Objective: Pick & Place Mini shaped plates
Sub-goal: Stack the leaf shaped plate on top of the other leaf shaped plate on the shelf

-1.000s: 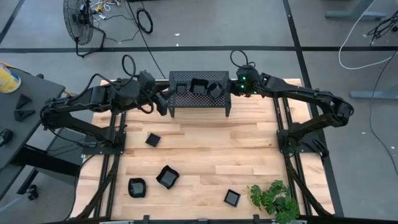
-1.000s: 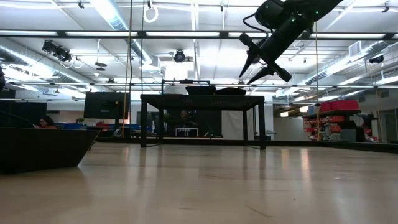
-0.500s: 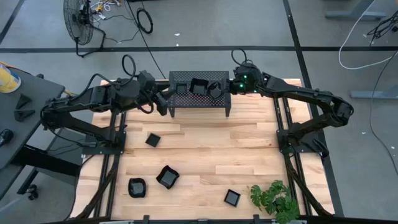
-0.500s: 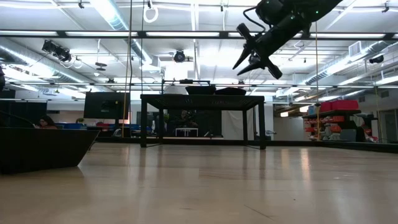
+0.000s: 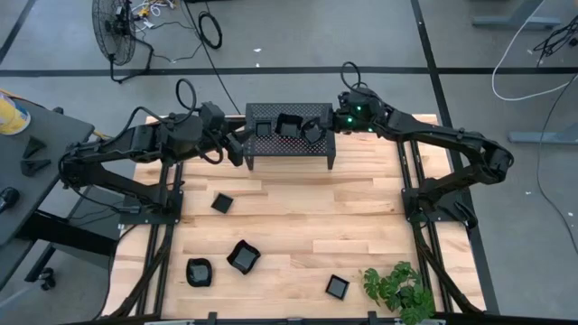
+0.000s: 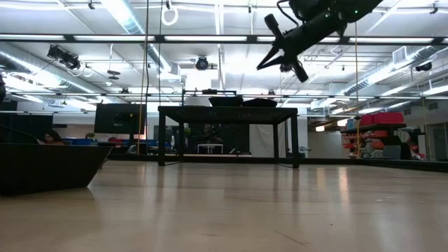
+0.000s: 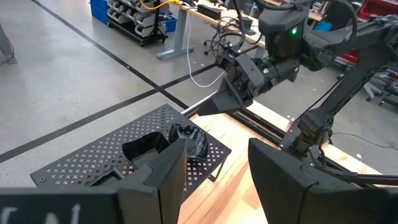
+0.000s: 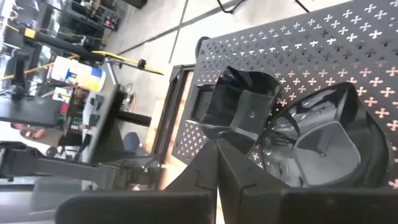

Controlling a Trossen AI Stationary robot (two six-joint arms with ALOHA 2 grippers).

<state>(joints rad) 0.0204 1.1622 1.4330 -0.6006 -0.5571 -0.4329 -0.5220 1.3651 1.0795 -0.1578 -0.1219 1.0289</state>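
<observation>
I see the plates split in two groups. Three sit on the stand (image 5: 289, 131) at the far edge of the counter (image 5: 298, 217): a square one (image 5: 263, 128) on its left part, a bigger angular one (image 5: 289, 124) mid, a rounded one (image 5: 312, 132) on its right part, close together. In my right wrist view these are glossy black with raised rims, the angular plate (image 8: 239, 112) just beside the wavy round one (image 8: 323, 140); I cannot tell if they touch. Four more lie loose on the wood: a small square one (image 5: 221, 203) left of center, a larger angular one (image 5: 243, 257) nearer the front, a rounded one (image 5: 199, 272) at front left, a small square one (image 5: 337, 287) at front, beside the plant (image 5: 399, 291). All look shiny black, shallow, walls flared. My right gripper (image 5: 327, 125) hangs above the stand's right end, jaws pressed together, nothing in them; the low view shows it (image 6: 264, 63) well above the stand top. My left gripper (image 5: 237, 149) sits at the stand's left end, jaws spread, empty per the left wrist view.
</observation>
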